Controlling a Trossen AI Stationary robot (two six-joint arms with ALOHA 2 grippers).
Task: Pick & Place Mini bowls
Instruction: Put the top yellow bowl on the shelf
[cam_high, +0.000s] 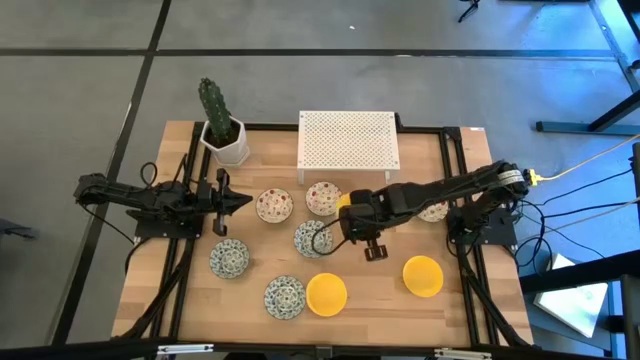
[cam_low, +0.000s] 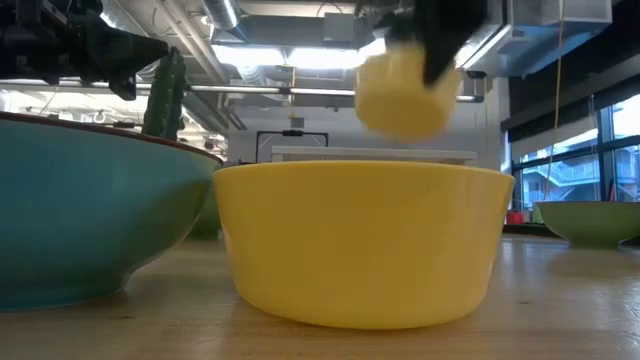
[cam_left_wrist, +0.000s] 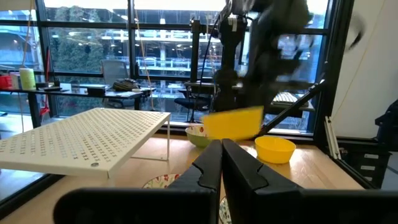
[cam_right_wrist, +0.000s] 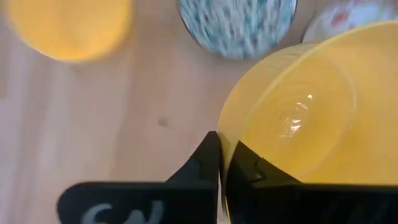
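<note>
My right gripper (cam_right_wrist: 221, 165) is shut on a plain yellow mini bowl (cam_right_wrist: 298, 118), held in the air above the table's middle; the bowl also shows in the low view (cam_low: 405, 90) and the left wrist view (cam_left_wrist: 233, 122). On the table stand two more yellow bowls (cam_high: 326, 293) (cam_high: 423, 276), three blue-green patterned ones (cam_high: 313, 238) (cam_high: 229, 259) (cam_high: 285, 297) and two cream floral ones (cam_high: 274, 206) (cam_high: 323, 197). My left gripper (cam_high: 238, 200) waits shut at the table's left, pointing level toward the bowls. My right gripper pinches the yellow bowl's rim (cam_right_wrist: 225, 146), one finger inside the bowl and one outside. The fingers come steeply from above, slanting in from the table's right. The bowl is lifted clear of the table with its opening up.
A white perforated rack (cam_high: 348, 140) stands at the far middle, and a white pot with a cactus (cam_high: 222, 130) at the far left. Another small bowl (cam_high: 434, 211) sits under the right arm. Bare wood lies between the near yellow bowls.
</note>
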